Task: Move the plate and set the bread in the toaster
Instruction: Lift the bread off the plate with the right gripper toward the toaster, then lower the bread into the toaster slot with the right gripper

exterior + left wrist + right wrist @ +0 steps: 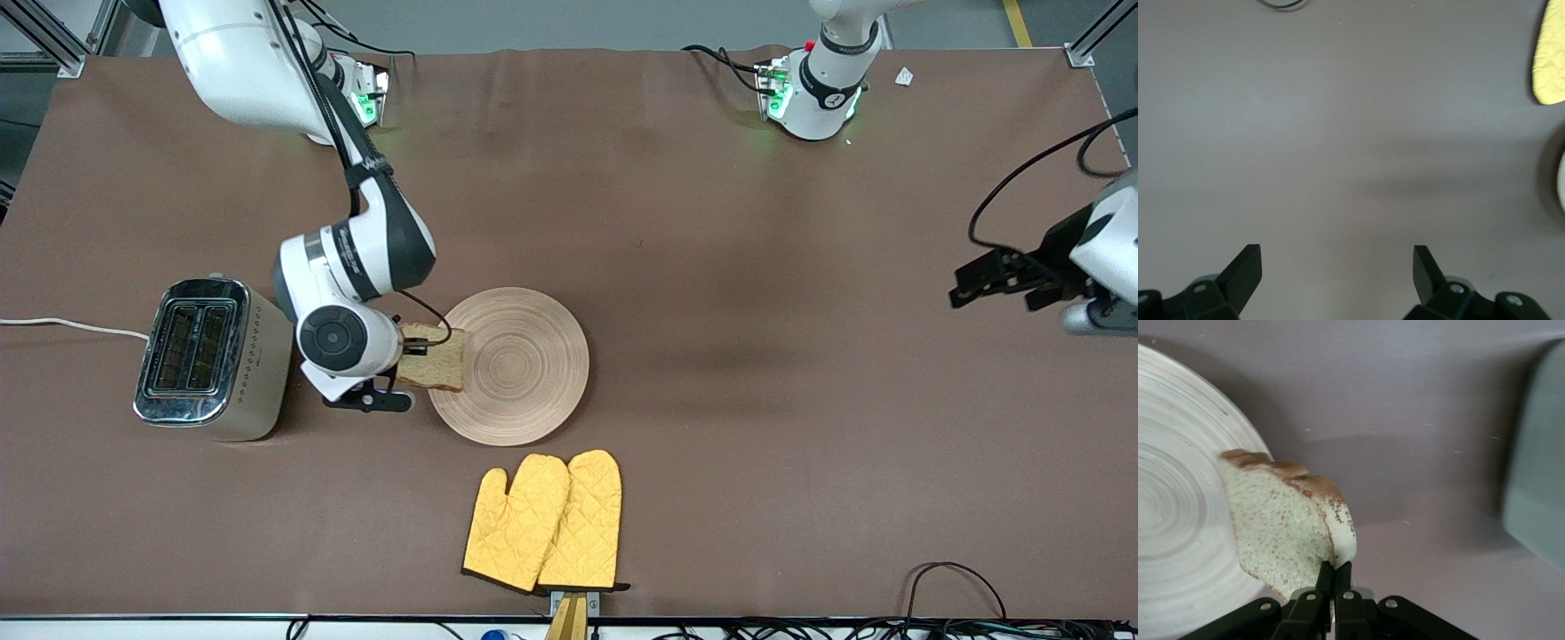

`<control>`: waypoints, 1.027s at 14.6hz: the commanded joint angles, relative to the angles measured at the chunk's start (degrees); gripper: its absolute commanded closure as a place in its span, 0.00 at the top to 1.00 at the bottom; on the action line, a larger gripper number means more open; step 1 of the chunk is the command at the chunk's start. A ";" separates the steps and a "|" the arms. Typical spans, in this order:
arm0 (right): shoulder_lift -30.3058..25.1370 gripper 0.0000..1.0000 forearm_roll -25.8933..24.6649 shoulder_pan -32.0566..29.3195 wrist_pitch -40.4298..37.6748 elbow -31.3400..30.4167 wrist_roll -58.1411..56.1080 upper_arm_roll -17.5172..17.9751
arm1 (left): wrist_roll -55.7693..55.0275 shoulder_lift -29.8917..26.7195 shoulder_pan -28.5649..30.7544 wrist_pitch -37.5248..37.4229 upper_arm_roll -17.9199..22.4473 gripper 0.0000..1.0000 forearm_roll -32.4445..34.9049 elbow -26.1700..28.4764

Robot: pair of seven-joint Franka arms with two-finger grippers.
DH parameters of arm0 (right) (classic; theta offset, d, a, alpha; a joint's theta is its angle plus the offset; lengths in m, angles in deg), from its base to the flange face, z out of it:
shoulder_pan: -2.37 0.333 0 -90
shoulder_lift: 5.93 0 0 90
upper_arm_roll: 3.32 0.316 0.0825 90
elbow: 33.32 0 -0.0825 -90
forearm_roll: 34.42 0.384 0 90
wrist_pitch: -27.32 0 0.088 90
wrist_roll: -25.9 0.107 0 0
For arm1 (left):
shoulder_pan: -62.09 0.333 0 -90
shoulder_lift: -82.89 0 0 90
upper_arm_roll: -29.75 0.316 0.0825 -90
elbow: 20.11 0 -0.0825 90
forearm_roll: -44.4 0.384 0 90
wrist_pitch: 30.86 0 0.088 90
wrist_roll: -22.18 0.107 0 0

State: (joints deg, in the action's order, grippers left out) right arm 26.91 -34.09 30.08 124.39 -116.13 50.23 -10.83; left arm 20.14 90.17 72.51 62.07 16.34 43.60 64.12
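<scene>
**Bread held on edge over the plate rim, beside the toaster**

Nearest the front camera lie two quilted yellow oven mitts (544, 523), side by side and touching, dark-edged at the cuffs; farther off sits one round light-wood plate (524, 373) with concentric ring grain, flat on the brown table (711, 267); the right gripper (1333, 577) is pinched tight on one slice of speckled bread (433, 358), dark crust showing, over the plate's edge toward the toaster; the wrist hides the fingers in the front view; one cream toaster (213, 358), chrome top, two slots, white cord, stands toward the right arm's end; the left gripper (1337, 273) moves spread wide and empty, over bare table at the left arm's end.
</scene>
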 commanded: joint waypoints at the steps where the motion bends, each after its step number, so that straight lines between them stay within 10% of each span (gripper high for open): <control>1: -3.74 0.00 -3.66 0.59 -5.46 1.68 1.42 -3.72 | 0.45 -4.28 -5.93 -2.66 7.68 1.00 1.33 1.73; 10: -3.58 0.00 -35.80 6.21 -20.85 7.76 8.54 -4.53 | -0.07 -7.72 -8.66 -7.77 9.46 1.00 3.17 1.99; 15: -3.31 0.00 -39.44 2.36 -23.06 6.53 2.22 -4.79 | -2.44 -9.21 -9.90 -7.77 9.55 1.00 3.35 3.93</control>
State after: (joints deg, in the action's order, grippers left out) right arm 24.26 -71.83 34.76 101.48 -108.45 54.82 -15.79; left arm 18.94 83.16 63.56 54.44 25.08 46.05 65.98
